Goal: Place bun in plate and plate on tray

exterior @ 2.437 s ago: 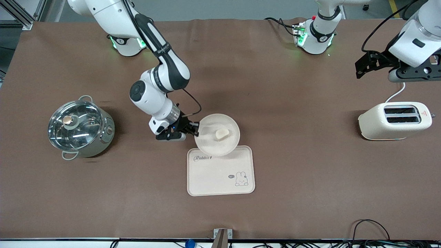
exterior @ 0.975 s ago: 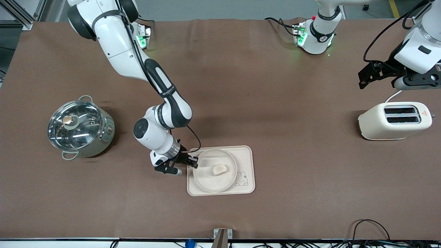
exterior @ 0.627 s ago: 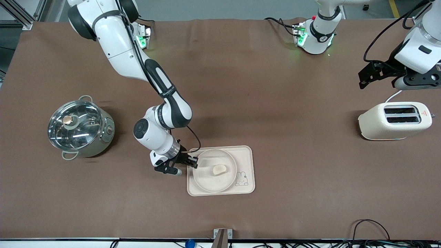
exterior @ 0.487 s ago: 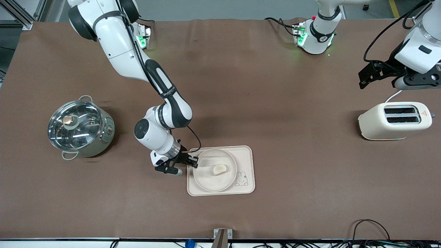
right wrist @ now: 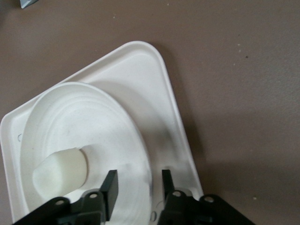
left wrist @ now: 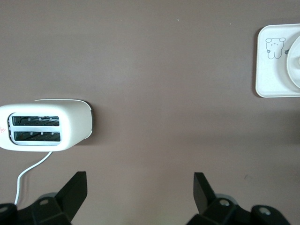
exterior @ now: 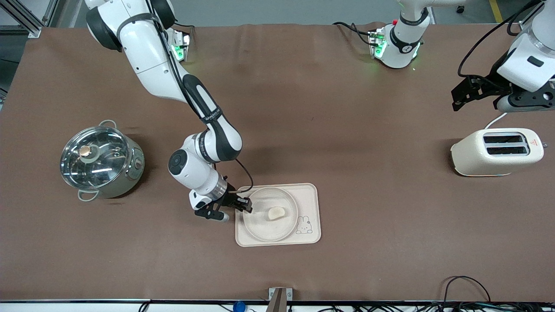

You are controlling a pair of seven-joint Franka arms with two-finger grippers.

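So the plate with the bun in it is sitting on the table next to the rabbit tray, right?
Not quite. The plate does have the bun in it, but it is sitting on the rabbit tray, not on the table next to it. The front view shows the tray's rim all around the plate. The right gripper is at the plate's rim, its fingers apart.

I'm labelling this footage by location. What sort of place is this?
Probably a robotics lab staged as a kitchen: two robot arms are mounted at a brown-covered table holding a toaster, a lidded pot and a tray with a plate, with loose cables along the table's edge.
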